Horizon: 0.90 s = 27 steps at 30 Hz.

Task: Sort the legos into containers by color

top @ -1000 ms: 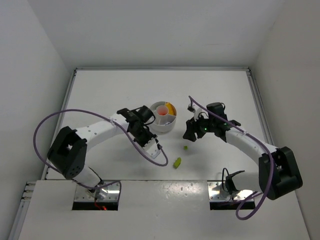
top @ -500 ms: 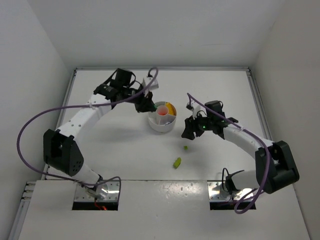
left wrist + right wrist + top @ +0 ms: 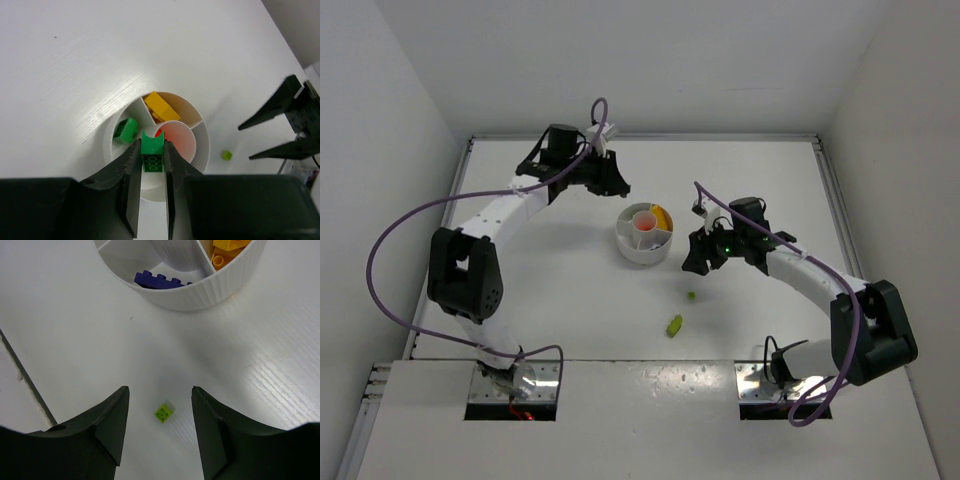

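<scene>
Left gripper [image 3: 151, 146] is pressed together on a green brick [image 3: 152, 159], studs facing the wrist camera, pinched by its long sides so it should fall cleanly when I let go

Beyond my fingertips sits the round white dish [image 3: 109, 142]. One wedge already holds another green piece [image 3: 126, 131], so I judge that is where this one belongs; the neighbouring wedge has yellow-orange bricks [image 3: 161, 106], and the centre well [image 3: 175, 140] glows reddish. From the overhead view my left gripper [image 3: 610, 185] hangs off the dish's [image 3: 645, 258] far-left side, not over it, so the brick needs carrying across before release

My right gripper [image 3: 159, 390] is spread wide with nothing in it, aimed down at the table [image 3: 75, 330] so that a tiny lime bit [image 3: 165, 412] lies between the two fingers in its wrist view, apart from both. That looks like the set-up for a pick. Past it, the dish's near wedge holds a dark purple brick [image 3: 160, 279]

A larger lime piece [image 3: 675, 325] lies on the table nearer my bases, untouched
</scene>
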{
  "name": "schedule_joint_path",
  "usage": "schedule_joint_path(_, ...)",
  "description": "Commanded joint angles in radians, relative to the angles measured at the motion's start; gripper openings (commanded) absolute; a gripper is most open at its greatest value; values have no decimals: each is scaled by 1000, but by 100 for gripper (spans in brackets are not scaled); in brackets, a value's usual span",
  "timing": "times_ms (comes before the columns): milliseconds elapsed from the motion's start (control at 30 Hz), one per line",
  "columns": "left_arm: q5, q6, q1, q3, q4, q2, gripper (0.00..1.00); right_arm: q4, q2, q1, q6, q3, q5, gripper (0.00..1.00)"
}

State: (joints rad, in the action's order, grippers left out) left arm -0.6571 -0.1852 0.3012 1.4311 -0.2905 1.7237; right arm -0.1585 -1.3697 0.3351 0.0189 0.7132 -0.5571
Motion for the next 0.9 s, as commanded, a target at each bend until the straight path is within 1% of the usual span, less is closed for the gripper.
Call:
schedule_joint_path(0, 105, -79, 15, 43, 60, 22, 0, 39, 4, -7, -5, 31, -7, 53)
schedule_joint_path(33, 140, -79, 15, 43, 60, 22, 0, 39, 4, -7, -5, 31, -7, 53)
schedule_joint_path(133, 188, -59, 35, 54, 51, 57, 1, 39, 4, -7, -5, 31, -7, 53)
schedule_joint_path(167, 188, -59, 35, 54, 51, 57, 1, 39, 4, -7, -5, 31, -7, 53)
schedule_joint_path(233, 188, -59, 56, 64, 51, 79, 6, 39, 4, -7, -5, 31, -7, 53)
schedule_joint_path(467, 200, -46, 75, 65, 31, 125, 7, 48, 14, -7, -5, 22, 2, 53)
schedule_joint_path(600, 209, -46, 84, 74, 21, 160, 12, 48, 14, -7, -5, 22, 2, 53)
schedule_joint_path(633, 209, -46, 84, 74, 21, 160, 19, 48, 14, -7, -5, 22, 11, 53)
schedule_joint_path(700, 209, -46, 84, 74, 11, 169, 24, 48, 14, -7, -5, 12, 11, 53)
schedule_joint_path(800, 209, -46, 84, 74, 11, 169, 37, 48, 14, -7, -5, 12, 11, 53)
schedule_joint_path(833, 209, -46, 84, 74, 11, 169, 43, 48, 14, -7, -5, 12, 11, 53)
schedule_joint_path(867, 209, -46, 84, 83, 11, 169, 45, 48, 14, -7, -5, 12, 11, 53)
